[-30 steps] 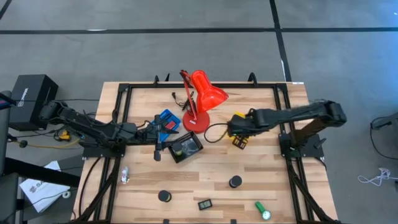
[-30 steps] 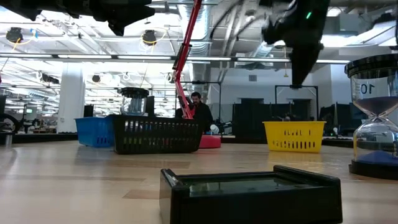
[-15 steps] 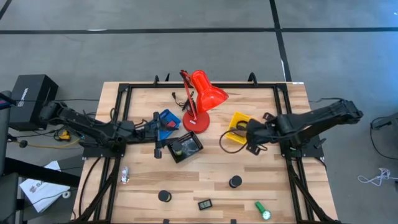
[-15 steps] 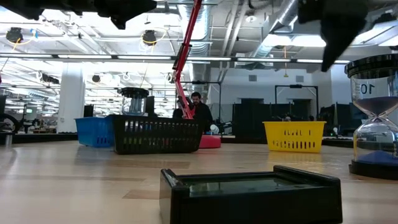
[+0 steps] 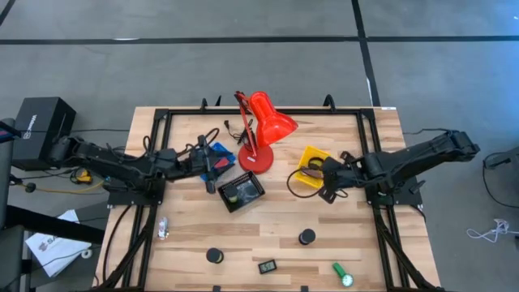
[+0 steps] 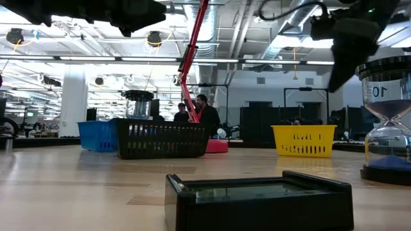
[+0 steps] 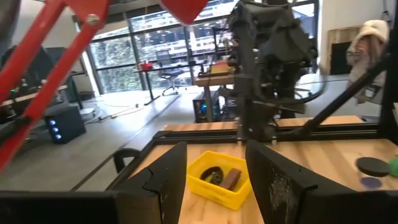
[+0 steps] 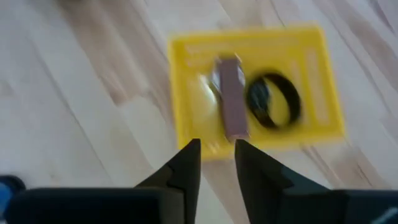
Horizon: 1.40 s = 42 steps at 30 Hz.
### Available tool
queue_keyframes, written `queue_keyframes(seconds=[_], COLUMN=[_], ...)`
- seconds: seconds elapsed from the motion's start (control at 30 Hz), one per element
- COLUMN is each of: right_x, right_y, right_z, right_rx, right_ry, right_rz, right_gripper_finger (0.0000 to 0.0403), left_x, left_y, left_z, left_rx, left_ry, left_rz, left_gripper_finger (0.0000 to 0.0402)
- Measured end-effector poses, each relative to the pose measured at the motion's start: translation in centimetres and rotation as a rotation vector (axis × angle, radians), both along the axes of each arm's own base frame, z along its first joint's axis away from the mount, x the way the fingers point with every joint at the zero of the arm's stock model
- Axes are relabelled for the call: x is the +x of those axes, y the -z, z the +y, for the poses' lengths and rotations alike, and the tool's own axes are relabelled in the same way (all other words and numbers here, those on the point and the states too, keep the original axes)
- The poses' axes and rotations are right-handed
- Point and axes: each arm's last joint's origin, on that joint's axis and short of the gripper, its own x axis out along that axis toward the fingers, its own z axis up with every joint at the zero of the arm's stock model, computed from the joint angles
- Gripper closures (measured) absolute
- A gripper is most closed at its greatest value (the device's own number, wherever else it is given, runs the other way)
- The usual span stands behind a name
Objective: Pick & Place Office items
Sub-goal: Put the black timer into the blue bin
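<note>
The yellow tray (image 5: 311,156) holds a brownish-red block (image 8: 231,99) and a black loop (image 8: 274,100), both lying on its floor. My right gripper (image 8: 216,144) hovers open just off the tray's near-right side (image 5: 331,186), pointing down at it and holding nothing. My left gripper (image 7: 214,152) is open and held level above the blue tray (image 5: 220,152), pointing toward the table's right. Two black discs (image 5: 213,255) (image 5: 306,237), a small black rectangle (image 5: 268,265), a green cylinder (image 5: 342,274) and a silvery bit (image 5: 163,229) lie on the table's near part.
The red desk lamp (image 5: 263,122) stands between the arms, near the far edge. A black tray (image 5: 242,191) with items sits in front of the lamp's base. A black cord (image 5: 293,188) loops beside the yellow tray. People stand in the room beyond (image 6: 204,109).
My right gripper has drawn back from over the yellow tray toward the table's right and near side, uncovering the tray. My left gripper has shifted a little toward the far edge above the blue tray.
</note>
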Motion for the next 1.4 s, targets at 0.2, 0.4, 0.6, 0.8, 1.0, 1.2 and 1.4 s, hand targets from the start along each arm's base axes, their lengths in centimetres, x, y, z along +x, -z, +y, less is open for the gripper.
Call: queue_keyframes(seconds=[0.2,0.4,0.6,0.8,1.0,1.2,1.4], right_x=[2.3,4.1,5.6,6.7,8.2,9.7,9.9], right_y=[0.4,-0.4,-1.2,0.8,3.7,2.9,1.9], right_z=[-0.4,-0.6,-1.4,-2.2,-3.1,-3.6,-3.5], right_rx=[-0.111,-0.217,-0.266,-0.26,-0.244,-0.302,-0.268], right_ry=[-0.235,-0.519,-0.544,-0.518,-0.497,-0.551,-0.508], right_rz=[-0.173,-0.341,-0.483,-0.385,-0.272,-0.232,-0.269], right_gripper_finger=[0.0279,0.0262,0.0255,0.0244,0.0234,0.0234,0.024], left_x=[0.0,0.0,0.0,0.0,0.0,0.0,-0.2], left_y=[0.0,0.0,0.0,0.0,0.0,0.1,1.2], left_z=[0.7,0.7,0.7,0.7,0.7,0.7,0.7], left_rx=[0.0,-0.005,-0.01,-0.011,-0.011,-0.011,-0.008], left_ry=[-0.032,-0.033,-0.032,-0.032,-0.032,-0.032,-0.032], left_rz=[0.0,-0.002,-0.003,-0.002,0.0,0.002,0.035], left_gripper_finger=[0.0243,0.0243,0.0243,0.0243,0.0243,0.0243,0.0243])
